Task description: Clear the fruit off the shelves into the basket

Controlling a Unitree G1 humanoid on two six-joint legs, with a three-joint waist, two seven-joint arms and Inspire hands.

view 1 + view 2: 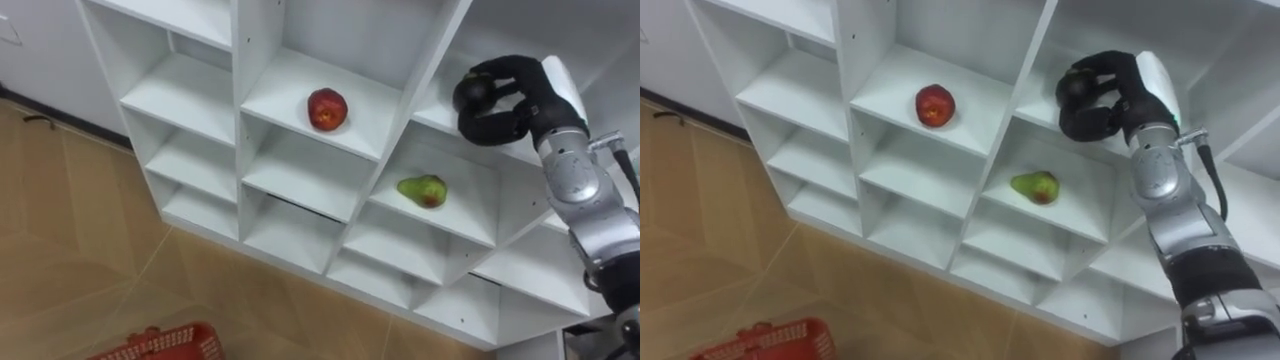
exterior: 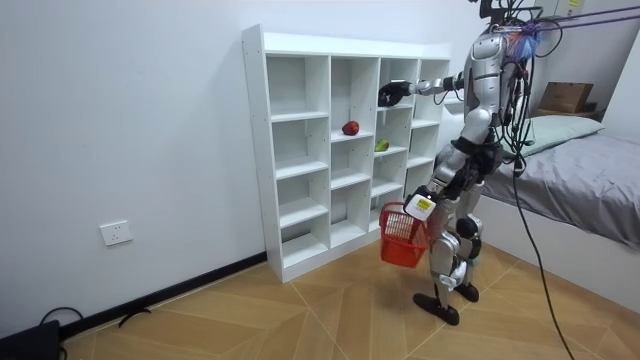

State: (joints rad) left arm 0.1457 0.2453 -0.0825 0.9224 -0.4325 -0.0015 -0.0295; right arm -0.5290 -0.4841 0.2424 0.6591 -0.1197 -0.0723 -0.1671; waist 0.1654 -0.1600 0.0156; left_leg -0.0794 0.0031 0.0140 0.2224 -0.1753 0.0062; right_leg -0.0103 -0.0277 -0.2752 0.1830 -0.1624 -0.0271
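My right hand [image 1: 510,105] is raised at an upper cell of the white closet [image 2: 257,150], its fingers curled round a dark round fruit [image 1: 474,91]. A red apple [image 1: 327,108] lies in the cell to its left. One cell below the hand lies a green pear with a red blush [image 1: 422,190]. A red basket [image 2: 402,235] hangs at my left side in the room view, with my left hand [image 2: 420,207] shut on its handle. The basket's rim [image 1: 165,345] shows at the bottom of the left eye view. I stand upright close to the closet's right half.
The closet's other cells hold nothing. A bed [image 2: 590,190] with a cardboard box [image 2: 565,95] behind it stands at the room view's right, close behind me. Wooden floor [image 2: 300,320] runs along the wall, which carries a socket [image 2: 117,232].
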